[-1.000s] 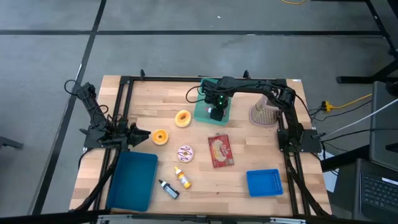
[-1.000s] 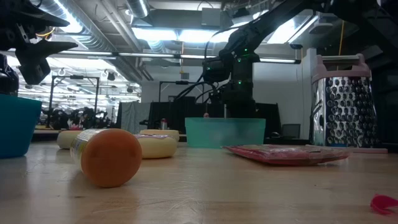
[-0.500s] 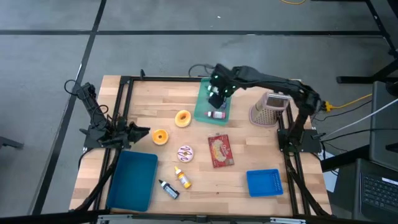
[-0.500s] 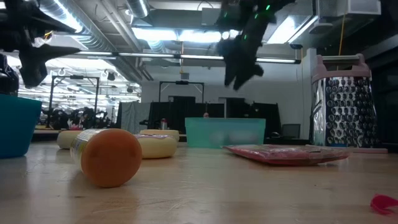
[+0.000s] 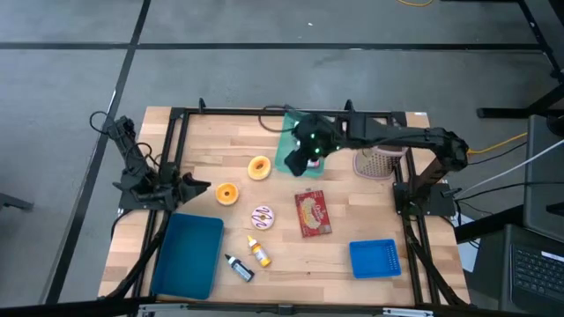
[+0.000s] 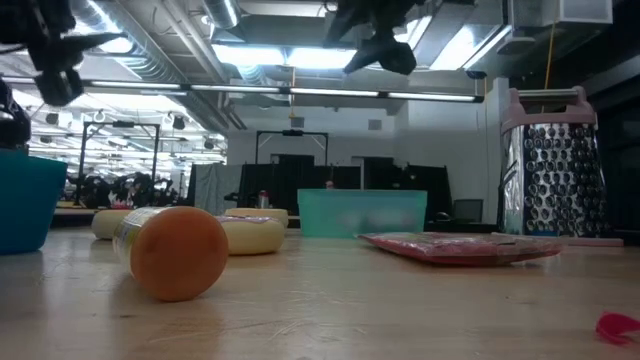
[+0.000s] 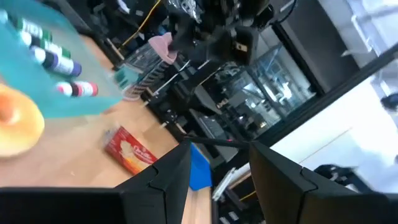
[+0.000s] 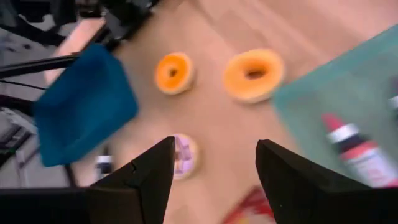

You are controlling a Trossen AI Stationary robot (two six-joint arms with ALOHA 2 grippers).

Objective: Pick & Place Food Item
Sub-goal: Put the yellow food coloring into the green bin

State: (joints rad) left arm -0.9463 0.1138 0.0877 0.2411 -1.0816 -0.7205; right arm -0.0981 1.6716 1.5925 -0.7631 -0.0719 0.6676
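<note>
Three doughnuts lie flat on the wooden table: a yellow one, an orange one and a pink sprinkled one. A red food packet lies flat right of them. My right gripper hangs open and empty high over the near edge of the teal tray. In its wrist view its gripper looks down on the doughnuts and a small bottle in the tray. My left gripper waits open at the table's left, beside the orange doughnut.
A large blue bin stands near left and a small blue tray near right. Two small bottles lie between them. A metal grater stands right of the teal tray. Bare wood shows around the red packet.
My right gripper has risen from inside the teal tray to high above it, tipping up and rolling its wrist, and has come a little toward the near edge. A small bottle shows lying in the tray where it was. My left gripper has risen slightly.
</note>
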